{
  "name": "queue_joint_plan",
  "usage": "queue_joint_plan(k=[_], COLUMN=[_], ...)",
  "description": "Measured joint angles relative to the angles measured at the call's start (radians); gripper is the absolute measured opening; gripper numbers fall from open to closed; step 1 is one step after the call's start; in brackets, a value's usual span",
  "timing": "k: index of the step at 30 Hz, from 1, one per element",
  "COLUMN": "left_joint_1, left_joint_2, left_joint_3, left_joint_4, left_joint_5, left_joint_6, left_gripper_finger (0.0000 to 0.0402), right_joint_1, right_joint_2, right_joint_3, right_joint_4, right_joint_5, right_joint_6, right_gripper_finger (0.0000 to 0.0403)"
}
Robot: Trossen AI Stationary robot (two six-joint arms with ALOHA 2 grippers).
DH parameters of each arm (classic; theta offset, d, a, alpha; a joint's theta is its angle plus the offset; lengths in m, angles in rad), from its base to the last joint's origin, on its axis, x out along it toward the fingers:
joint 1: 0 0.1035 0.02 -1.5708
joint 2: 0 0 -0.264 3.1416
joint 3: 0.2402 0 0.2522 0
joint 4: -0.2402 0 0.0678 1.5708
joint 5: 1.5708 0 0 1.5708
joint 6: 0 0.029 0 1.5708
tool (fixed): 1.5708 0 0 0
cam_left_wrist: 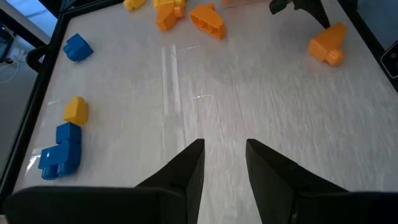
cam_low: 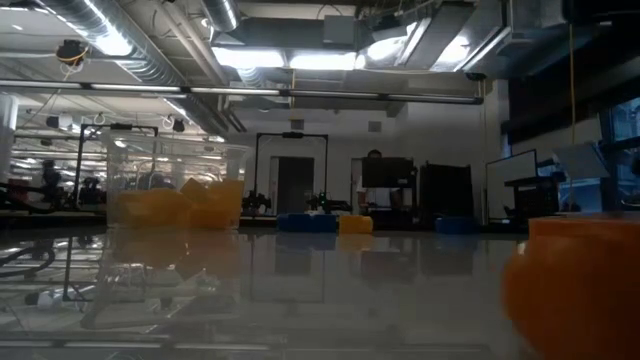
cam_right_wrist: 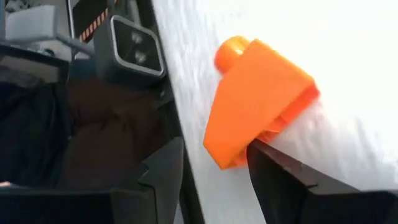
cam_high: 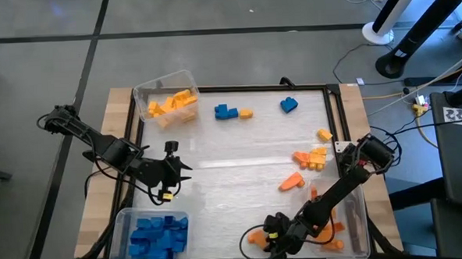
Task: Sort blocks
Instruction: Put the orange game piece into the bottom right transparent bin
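Blue-brick bin [cam_high: 154, 236] at the counter's [cam_high: 233, 168] near-left corner, holding blue bricks only. Yellow-brick bin [cam_high: 165, 95] at the far-left corner.

Left gripper [cam_high: 170, 173] hovers between these two bins, just above the blue one. Wrist view: fingers [cam_left_wrist: 186, 171] parted, nothing between them, bare counter ahead.

Loose bricks, moving rightward from the yellow-brick bin: blue brick cluster [cam_high: 226, 111] with a small yellow-orange brick [cam_high: 246, 113] touching it, then a lone blue brick [cam_high: 289, 105]. Further right, nearer the tray's right rim, a heap of orange and yellow bricks [cam_high: 312, 157] and a sloped orange brick [cam_high: 291, 182].

Right gripper [cam_high: 276, 235] low at the near edge, well right of the blue-brick bin. Its fingers [cam_right_wrist: 292, 186] stand apart around an orange sloped brick [cam_right_wrist: 258, 102]; one finger touches it, the other is clear. Not yet a grip, by my reading.

Handling: bricks are rigid, light, smooth plastic, likely to skate on this glossy surface. Pinch across flat parallel sides, avoiding the slope and stud.
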Motion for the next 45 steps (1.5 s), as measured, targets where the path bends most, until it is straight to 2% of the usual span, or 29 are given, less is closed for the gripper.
queue_joint_plan(k=[5,15,20,25,38,45], left_joint_1=[0.000,0.000,0.000,0.000,0.000,0.000], left_joint_2=[0.000,0.000,0.000,0.000,0.000,0.000], left_joint_3=[0.000,0.000,0.000,0.000,0.000,0.000], left_joint_4=[0.000,0.000,0.000,0.000,0.000,0.000], left_joint_5=[0.000,0.000,0.000,0.000,0.000,0.000], left_joint_6=[0.000,0.000,0.000,0.000,0.007,0.007], left_gripper_finger=[0.0108,0.0108,0.0108,0.0108,0.0108,0.0108], right_joint_1=[-0.014,-0.021,-0.023,-0.021,-0.021,-0.021], right_joint_2=[0.000,0.010,0.048,0.065,0.065,0.067], right_joint_3=[0.000,0.000,0.006,0.003,0.003,0.014], right_joint_4=[0.000,0.001,0.030,0.031,0.023,0.051], right_joint_5=[0.035,0.033,-0.015,0.026,0.047,0.095], right_joint_6=[0.000,0.002,0.045,0.045,0.044,0.008], right_gripper_finger=[0.0179,0.0179,0.0179,0.0176,0.0086,0.0079])
